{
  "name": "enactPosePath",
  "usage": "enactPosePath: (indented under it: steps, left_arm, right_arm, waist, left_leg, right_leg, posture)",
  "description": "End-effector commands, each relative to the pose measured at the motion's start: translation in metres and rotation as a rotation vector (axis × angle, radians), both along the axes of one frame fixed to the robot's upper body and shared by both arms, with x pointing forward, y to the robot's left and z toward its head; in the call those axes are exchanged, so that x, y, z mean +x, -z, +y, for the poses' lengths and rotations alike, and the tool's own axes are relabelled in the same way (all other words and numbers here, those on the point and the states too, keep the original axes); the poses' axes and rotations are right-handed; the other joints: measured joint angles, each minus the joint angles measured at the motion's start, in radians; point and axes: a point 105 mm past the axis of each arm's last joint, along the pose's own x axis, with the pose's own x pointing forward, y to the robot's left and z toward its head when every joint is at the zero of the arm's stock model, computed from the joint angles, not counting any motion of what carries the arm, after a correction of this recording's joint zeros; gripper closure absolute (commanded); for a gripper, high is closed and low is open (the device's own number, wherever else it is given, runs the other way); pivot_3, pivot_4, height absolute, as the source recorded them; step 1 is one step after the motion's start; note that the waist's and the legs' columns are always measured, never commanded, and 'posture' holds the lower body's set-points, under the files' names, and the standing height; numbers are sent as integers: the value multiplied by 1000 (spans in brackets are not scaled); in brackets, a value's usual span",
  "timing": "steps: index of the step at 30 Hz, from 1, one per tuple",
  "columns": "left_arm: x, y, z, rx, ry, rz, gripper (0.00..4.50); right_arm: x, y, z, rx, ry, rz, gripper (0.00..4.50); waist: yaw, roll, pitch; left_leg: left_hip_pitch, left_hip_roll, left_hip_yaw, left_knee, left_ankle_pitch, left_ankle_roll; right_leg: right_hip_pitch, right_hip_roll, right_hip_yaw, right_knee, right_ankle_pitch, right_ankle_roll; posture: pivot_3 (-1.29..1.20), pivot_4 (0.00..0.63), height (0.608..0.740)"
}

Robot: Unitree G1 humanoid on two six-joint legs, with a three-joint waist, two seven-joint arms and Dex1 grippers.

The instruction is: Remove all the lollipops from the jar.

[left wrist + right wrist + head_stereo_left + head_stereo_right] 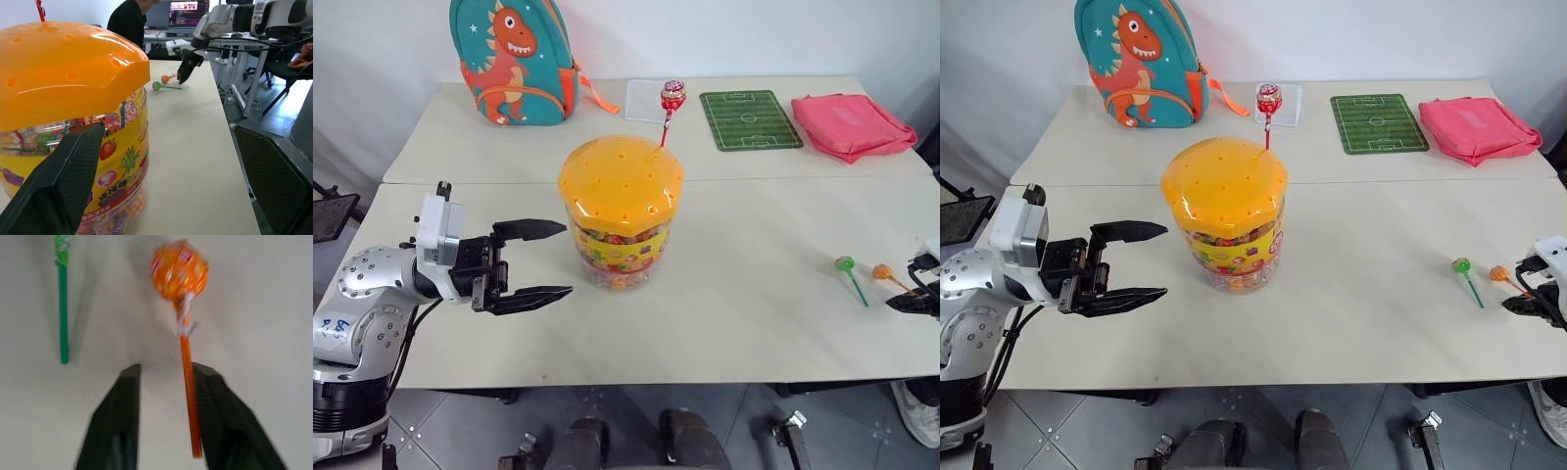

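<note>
On table [754, 323] right of jar [620, 211]: two lollipops [862, 274], right gripper [164, 377] parted.

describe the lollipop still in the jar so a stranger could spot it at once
Find the jar mid-table, with its domed orange lid. One lollipop stands upright from the lid's far edge: red stick, red-pink wrapper. The other two lie flat on the table.

The left claw [536, 259] sits at the lower left of the head view, pointing level toward the frame's centre, its two black fingers spread wide apart. The right claw [913, 296] is at the right edge, angled downward, fingers parted.
</note>
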Motion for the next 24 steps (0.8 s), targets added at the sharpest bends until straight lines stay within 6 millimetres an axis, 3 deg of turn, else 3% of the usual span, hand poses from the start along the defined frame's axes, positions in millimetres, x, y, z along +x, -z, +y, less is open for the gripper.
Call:
enactPosePath:
  steps: [1, 3, 6, 12, 19, 21, 24]
  left_arm:
    - [-5, -7, 6, 0, -14, -31, 0]
    - [-3, -7, 10, -10, -40, -29, 0]
    - [0, -10, 16, -49, -89, -26, 0]
    - [10, -17, 30, -188, -227, -52, 0]
    - [13, -24, 30, -253, -270, -59, 0]
    - [13, -22, 29, -250, -265, -52, 0]
    - [12, -21, 26, -250, -256, -44, 0]
  right_arm:
    - [3, -54, -3, -41, -41, -129, 1545]
    - [6, -82, 8, -36, -142, -203, 890]
    - [12, -119, 50, 68, -387, -352, 30]
    - [27, -166, 162, 486, -740, -666, 30]
    - [46, -192, 240, 677, -838, -828, 30]
    - [51, -191, 272, 678, -891, -799, 30]
    - [60, -191, 295, 695, -894, -785, 30]
  waist:
    - [0, 1, 0]
    - [0, 3, 0]
    - [-4, 4, 0]
    - [-2, 3, 0]
    - [14, 2, 1]
    - [11, 2, 1]
    - [4, 2, 1]
  left_leg:
    - [0, 0, 0, 0, 0, 0]
    - [0, 0, 0, 0, 0, 0]
    - [0, 1, 0, -1, 0, 0]
    - [1, 2, 1, 0, -1, -1]
    - [-1, 0, -3, 0, -1, -1]
    - [-1, 0, -4, 1, -1, -1]
    - [-1, 0, -4, 1, -1, -1]
  right_leg:
    - [0, 0, 0, 0, 0, 0]
    - [0, 0, 0, 0, 0, 0]
    - [0, 1, 0, -1, 0, 0]
    - [1, 1, 0, -1, 0, 0]
    - [-1, 0, -3, 0, 0, 0]
    - [-1, 0, -3, 0, 0, 0]
    - [-1, 0, -4, 4, 0, 0]
  posture:
    - [0, 150, 740]
    - [0, 150, 740]
    - [0, 150, 740]
    - [0, 150, 740]
    - [0, 150, 740]
    - [0, 150, 740]
    - [0, 150, 740]
